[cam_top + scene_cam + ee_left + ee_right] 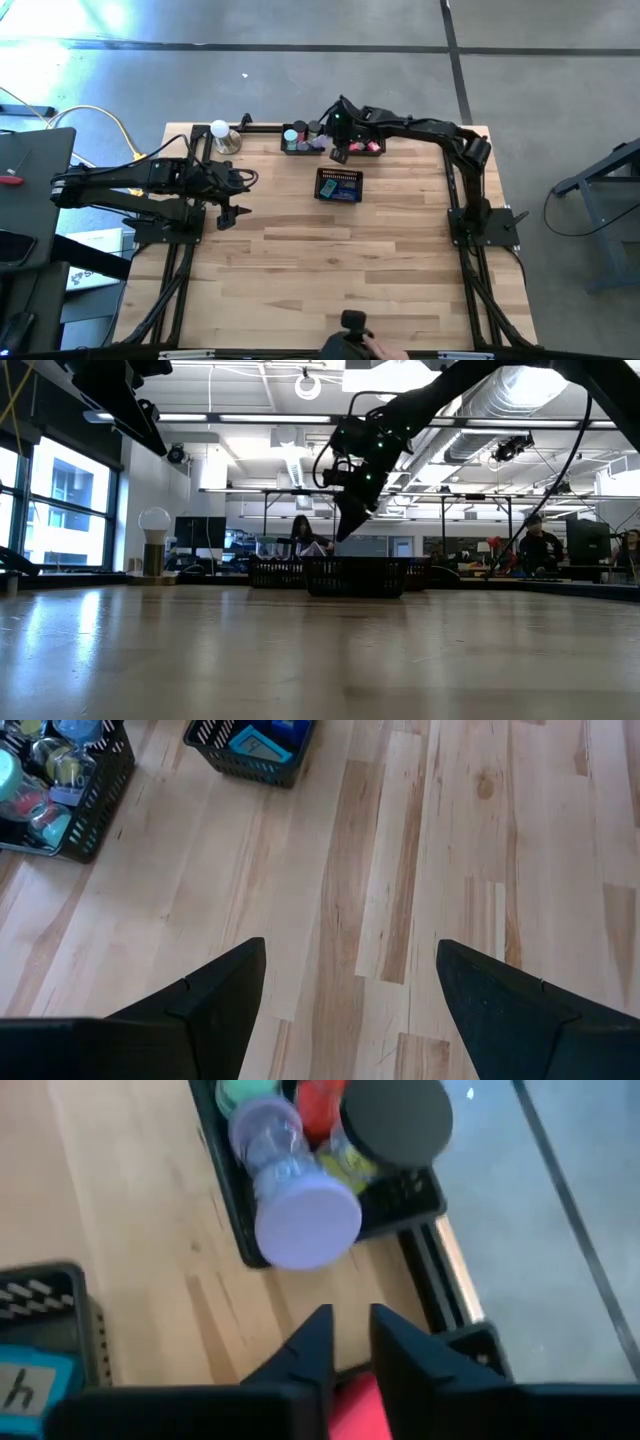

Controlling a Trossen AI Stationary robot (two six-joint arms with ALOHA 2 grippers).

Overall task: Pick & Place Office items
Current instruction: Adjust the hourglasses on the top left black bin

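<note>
Right gripper (338,155) at upper centre of the high view, fingers narrowed on nothing, hangs between two mesh trays (303,147); left gripper (226,215), fingers wide, waits centre-left.

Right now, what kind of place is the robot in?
Probably a big open workshop or lab. Beyond the wooden table there are exposed ceiling ducts, long workbenches with monitors, and people sitting at them.
</note>
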